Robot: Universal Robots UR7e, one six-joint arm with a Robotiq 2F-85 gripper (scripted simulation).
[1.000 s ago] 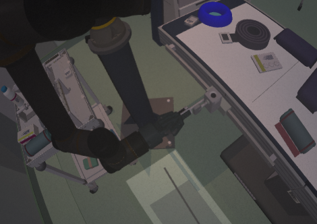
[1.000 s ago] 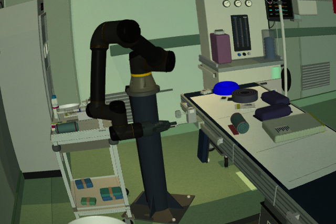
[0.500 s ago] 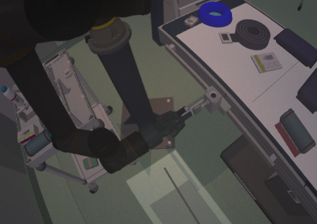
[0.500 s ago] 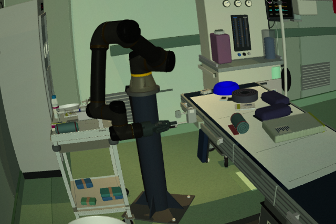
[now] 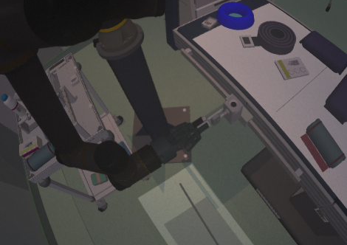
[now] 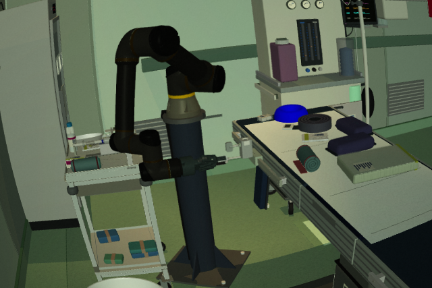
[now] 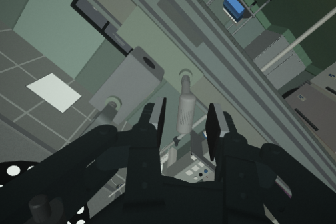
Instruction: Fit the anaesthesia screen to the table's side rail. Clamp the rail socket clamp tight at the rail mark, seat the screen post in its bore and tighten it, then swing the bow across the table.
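My gripper is open and holds nothing; its fingers stand either side of the knurled grey screw handle that sticks out from the rail socket clamp. The clamp is a grey block on the table's side rail, with its round bore open on top. A second knob projects from the block beside the first. The screen post and bow are not in view.
Behind the work is the operating table top with a blue ring cushion, a black coil and a rolled towel. My pedestal and a trolley stand on the left, and an anaesthesia machine stands beyond the table.
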